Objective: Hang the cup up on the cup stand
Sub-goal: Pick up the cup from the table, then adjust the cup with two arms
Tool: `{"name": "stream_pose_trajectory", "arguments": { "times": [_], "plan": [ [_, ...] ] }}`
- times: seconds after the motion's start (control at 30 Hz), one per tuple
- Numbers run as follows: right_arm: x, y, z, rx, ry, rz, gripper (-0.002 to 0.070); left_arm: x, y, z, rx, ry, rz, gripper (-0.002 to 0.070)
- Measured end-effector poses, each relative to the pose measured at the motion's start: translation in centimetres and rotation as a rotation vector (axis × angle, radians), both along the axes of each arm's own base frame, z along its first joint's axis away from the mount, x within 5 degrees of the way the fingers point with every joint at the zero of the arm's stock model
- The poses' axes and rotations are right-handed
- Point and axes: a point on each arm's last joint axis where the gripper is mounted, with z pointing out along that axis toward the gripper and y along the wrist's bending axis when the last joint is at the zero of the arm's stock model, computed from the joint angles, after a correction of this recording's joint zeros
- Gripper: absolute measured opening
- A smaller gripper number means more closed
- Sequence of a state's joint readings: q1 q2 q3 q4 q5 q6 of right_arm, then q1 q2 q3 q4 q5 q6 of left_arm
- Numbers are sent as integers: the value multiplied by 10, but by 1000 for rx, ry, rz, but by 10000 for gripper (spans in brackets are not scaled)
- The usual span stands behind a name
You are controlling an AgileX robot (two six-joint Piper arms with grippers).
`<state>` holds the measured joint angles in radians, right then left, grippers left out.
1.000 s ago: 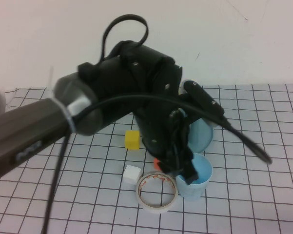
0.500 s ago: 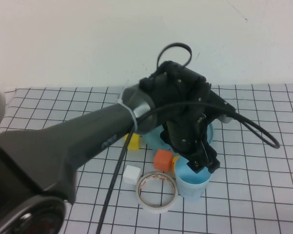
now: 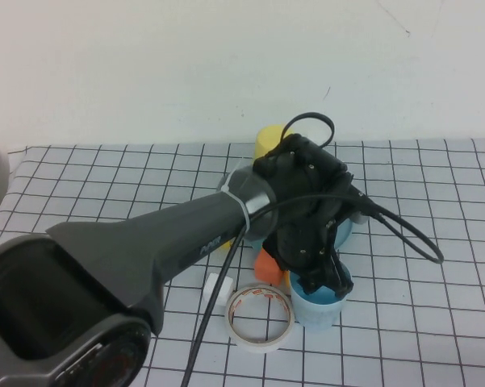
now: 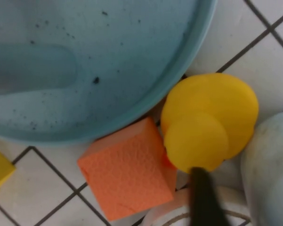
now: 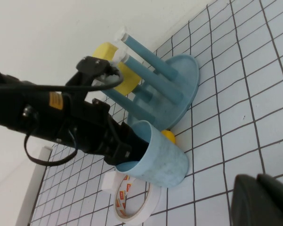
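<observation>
Grasp step, in progress: the left end effector [image 3: 323,282] reaches down at the rim of the cup [image 3: 317,305], one finger inside the mouth as the right wrist view shows; it is closing but has not yet clenched on the wall. The cup [image 5: 155,156] stands upright on the table [image 3: 436,322] just in front of the cup stand [image 5: 176,92], mouth up, long axis vertical, taper narrowing toward the base. Beside the cup lie an orange block [image 4: 127,175], a small yellow toy [image 4: 208,120] and a tape roll [image 3: 261,317]; a yellow cup [image 3: 270,141] sits upside down on a peg of the stand. The right end effector [image 5: 261,200] is parked well to the right of the stand, closed and empty. The next move probably calls for a firm pinch on the rim, a lift, then inversion so the mouth descends over an upright peg [image 5: 146,52].
</observation>
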<state>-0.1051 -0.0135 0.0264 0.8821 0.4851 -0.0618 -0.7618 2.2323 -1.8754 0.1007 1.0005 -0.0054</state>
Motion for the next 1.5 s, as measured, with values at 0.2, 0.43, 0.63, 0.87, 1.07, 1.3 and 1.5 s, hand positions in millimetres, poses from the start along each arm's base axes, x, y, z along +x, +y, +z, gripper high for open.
{"name": "stream_pose_trajectory", "arguments": {
  "times": [0.2, 0.43, 0.63, 0.87, 1.07, 1.3, 1.5],
  "plan": [
    [0, 0, 0, -11, -4, 4, -1, 1, -1, -7, 4, 11, 2, 72],
    [0, 0, 0, -12, -4, 8, -1, 2, -2, 10, 8, -1, -40, 15],
    [0, 1, 0, -13, -4, 11, -1, -9, 17, 83, -44, -94, -94, 15],
    [0, 1, 0, -15, -5, 12, -1, -57, 53, 151, -164, -156, -158, 15],
    [0, 1, 0, -15, -5, 12, -1, -116, 103, 149, -294, -259, -164, 15],
    [0, 1, 1, 5, -6, 15, -1, -168, 153, 138, -544, -591, -158, 14],
    [0, 5, 6, 145, -22, 25, -1, -187, 172, 123, -719, -986, -240, 15]
  ]
}}
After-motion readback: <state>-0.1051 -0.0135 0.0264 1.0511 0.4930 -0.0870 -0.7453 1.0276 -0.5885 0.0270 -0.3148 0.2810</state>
